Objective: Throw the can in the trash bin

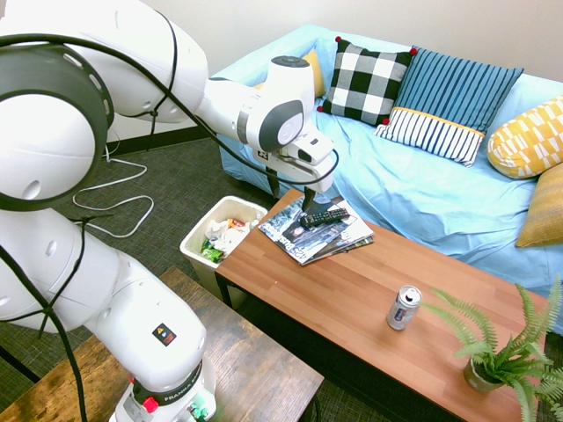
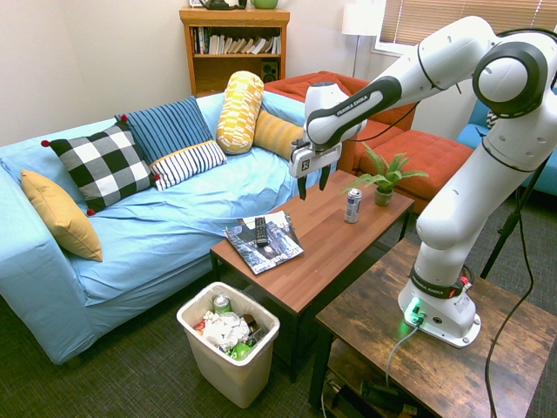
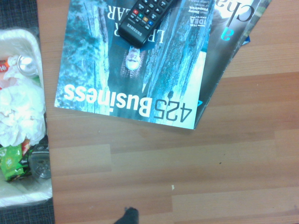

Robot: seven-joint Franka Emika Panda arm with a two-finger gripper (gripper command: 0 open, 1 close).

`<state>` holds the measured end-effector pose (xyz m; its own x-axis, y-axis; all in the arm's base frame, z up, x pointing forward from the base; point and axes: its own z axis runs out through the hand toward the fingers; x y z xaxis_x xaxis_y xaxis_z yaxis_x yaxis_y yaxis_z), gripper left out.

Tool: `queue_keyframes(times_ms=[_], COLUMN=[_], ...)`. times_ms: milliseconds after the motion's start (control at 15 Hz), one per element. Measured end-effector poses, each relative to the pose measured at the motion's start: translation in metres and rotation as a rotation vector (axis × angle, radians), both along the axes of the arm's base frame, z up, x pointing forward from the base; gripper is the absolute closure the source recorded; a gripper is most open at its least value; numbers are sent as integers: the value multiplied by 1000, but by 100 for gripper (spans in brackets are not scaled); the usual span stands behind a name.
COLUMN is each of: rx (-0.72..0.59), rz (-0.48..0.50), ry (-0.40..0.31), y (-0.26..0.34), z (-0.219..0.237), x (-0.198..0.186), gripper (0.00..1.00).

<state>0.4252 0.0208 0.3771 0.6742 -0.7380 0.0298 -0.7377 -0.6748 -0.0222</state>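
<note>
Slim silver can, dark-printed, upright

- Landmark: coffee table, set in front of the sofa.
- Magazines lie stacked on the table at its bin end; remote lies on top of them.
- Can stands upright on the table, toward the other end, well apart from the magazines.
- Potted plant stands on the table at the far end from the bin, just beyond the can.
- Trash bin sits on the floor, just beside the table's magazine end, below its top; crumpled rubbish and another can lie inside.
- Gripper hangs above the table, at its bin end, touching nothing.
- Cushions line the sofa back, behind the table.
</note>
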Motion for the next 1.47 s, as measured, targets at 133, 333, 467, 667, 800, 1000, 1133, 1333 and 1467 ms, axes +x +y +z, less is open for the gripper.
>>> queue_keyframes(times_ms=[133, 333, 467, 667, 800, 1000, 1133, 1333, 1467], rx=[2, 13, 13, -11, -29, -45, -53, -70, -79], rz=[-7, -75, -122, -197, -256, -351, -413, -494, -540], ry=[-9, -44, -57, -84, -106, -115, -95, -71, -53], y=[-2, -33, -57, -98, -133, -185, -216, -254, -272], z=[0, -2, -1, 4, 2, -17, -34, -50, -61], x=[2, 4, 2, -2, -6, -11, -12, -6, 0], gripper=[0, 0, 0, 0, 0, 0, 0, 0, 0])
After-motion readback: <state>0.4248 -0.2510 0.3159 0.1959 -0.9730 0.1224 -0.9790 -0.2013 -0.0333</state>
